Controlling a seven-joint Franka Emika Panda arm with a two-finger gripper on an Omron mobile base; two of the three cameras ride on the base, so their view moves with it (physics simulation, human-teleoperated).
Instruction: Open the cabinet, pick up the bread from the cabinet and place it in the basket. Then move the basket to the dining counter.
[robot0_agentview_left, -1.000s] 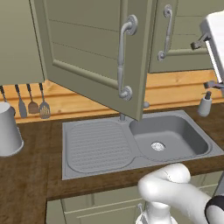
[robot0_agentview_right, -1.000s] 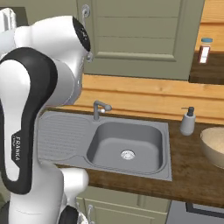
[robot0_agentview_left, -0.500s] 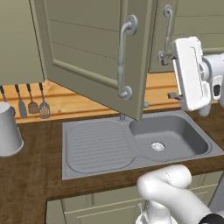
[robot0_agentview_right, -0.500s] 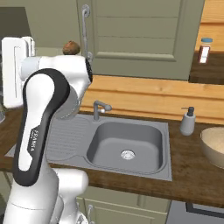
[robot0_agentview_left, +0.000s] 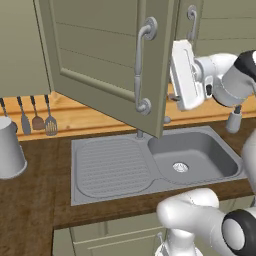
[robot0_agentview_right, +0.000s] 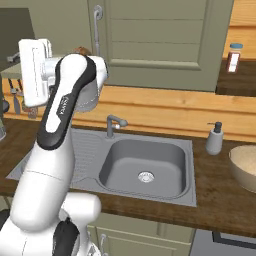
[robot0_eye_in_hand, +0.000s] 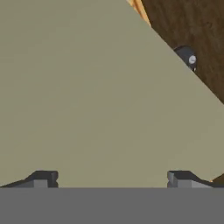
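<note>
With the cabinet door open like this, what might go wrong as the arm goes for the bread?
The hand sits close behind the open door, so swinging toward the bread may strike its edge. The open fingers face a flat green panel at close range and could jam. The bread is mostly hidden behind the arm, making aim uncertain.

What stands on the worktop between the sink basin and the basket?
In the right base view, a grey soap dispenser stands on the wooden worktop between the sink basin and the basket, nearer the wall.
</note>
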